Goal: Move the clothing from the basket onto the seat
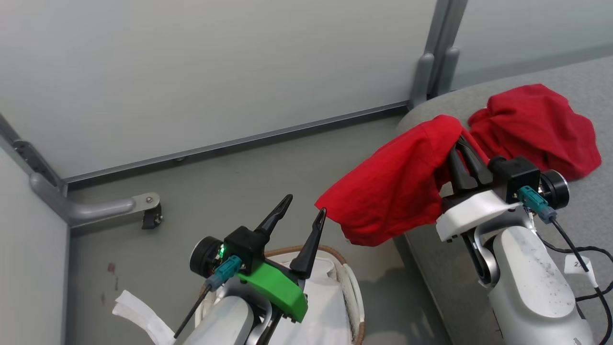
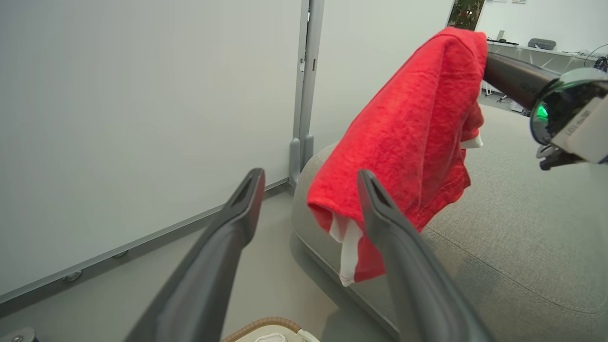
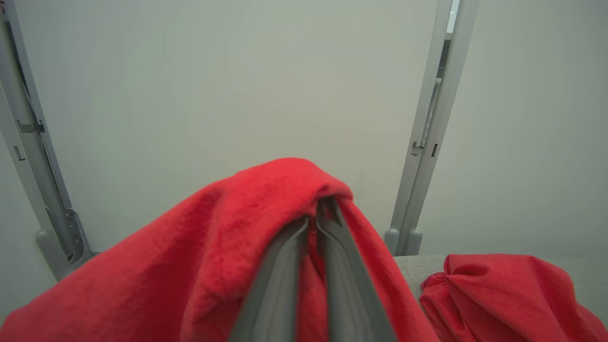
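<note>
My right gripper [image 1: 460, 143] is shut on a red garment [image 1: 392, 187] with white trim, which drapes over its fingers and hangs above the left edge of the grey seat [image 1: 589, 211]. In the right wrist view the same garment [image 3: 190, 256] covers the closed fingertips. A second, plain red garment [image 1: 536, 129] lies crumpled on the seat behind it. My left gripper [image 1: 306, 205] stands open and empty above the basket [image 1: 352, 282], whose white liner shows. From the left wrist view the hanging garment [image 2: 408, 142] sits just beyond the open fingers [image 2: 237, 209].
Pale partition walls with a grey metal post [image 1: 431, 62] close off the back. A floor bracket [image 1: 143, 208] sits at the left. A white strip [image 1: 139, 311] hangs from my left arm's cable above the grey floor beside the basket. Black cables [image 1: 589, 258] trail over the seat at right.
</note>
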You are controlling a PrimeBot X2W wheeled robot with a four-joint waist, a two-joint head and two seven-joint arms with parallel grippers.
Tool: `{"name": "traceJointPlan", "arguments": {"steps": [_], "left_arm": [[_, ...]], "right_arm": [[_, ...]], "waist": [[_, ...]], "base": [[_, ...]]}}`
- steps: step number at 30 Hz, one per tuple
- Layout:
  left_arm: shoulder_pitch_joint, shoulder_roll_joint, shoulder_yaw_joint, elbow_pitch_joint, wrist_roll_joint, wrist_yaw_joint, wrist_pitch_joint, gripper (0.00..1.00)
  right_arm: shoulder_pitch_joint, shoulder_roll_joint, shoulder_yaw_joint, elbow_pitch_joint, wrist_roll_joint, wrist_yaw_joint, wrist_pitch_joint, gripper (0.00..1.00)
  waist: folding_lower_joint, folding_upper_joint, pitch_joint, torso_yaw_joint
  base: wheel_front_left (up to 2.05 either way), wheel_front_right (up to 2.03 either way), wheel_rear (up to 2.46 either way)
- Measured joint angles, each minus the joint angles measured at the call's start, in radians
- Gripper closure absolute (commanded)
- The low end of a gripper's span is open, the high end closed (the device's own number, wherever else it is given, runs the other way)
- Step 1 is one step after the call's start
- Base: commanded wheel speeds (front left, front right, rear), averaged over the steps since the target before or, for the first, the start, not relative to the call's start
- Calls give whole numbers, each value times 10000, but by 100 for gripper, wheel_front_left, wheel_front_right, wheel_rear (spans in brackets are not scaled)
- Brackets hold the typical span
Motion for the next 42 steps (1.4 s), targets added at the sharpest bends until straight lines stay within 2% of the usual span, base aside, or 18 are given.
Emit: {"name": "traceJointPlan", "arguments": {"steps": [5, 12, 16, 20, 24, 29, 37, 42], "left_arm": [[6, -38, -4, -31, 113, 0, 0, 0], [-32, -50, -151, -13, 213, 0, 0, 0], [-160, -52, -391, -63, 314, 0, 0, 0], [-258, 8, -504, -155, 345, 0, 0, 0], [-427, 219, -493, -199, 420, 0, 0, 0], [-764, 430, -428, -268, 523, 0, 0, 0], [-1410, 892, -328, -458, 899, 0, 0, 0], [-1762, 1187, -123, -732, 1112, 2, 0, 0]], "right_arm": [[25, -4, -336, -65, -119, 0, 0, 100], [158, -10, -748, -167, -221, 0, 2, 100], [176, -10, -1012, -188, -387, 0, 0, 100], [-37, -10, -1398, -213, -593, 0, 2, 100], [-982, -140, -1793, -257, -1028, 0, 2, 100], [-2772, -1106, -2217, 36, -1308, 0, 2, 100], [-5956, -2846, -3285, 1415, -1365, 0, 0, 100], [-6865, -3419, -3873, 2071, -1622, 0, 0, 100]], "waist": [[0, 0, 136, -1084], [0, 0, 390, -2249], [0, 1, 669, -2594], [0, 0, 1027, -2659], [0, 0, 1417, -2557], [0, 0, 1973, -2337], [0, 0, 3198, -1915], [0, 0, 4068, -1689]], "base": [[0, 0, 0], [0, 0, 0], [0, 0, 0], [0, 0, 0], [0, 0, 0], [0, 0, 0], [0, 0, 0], [0, 0, 0]]}}
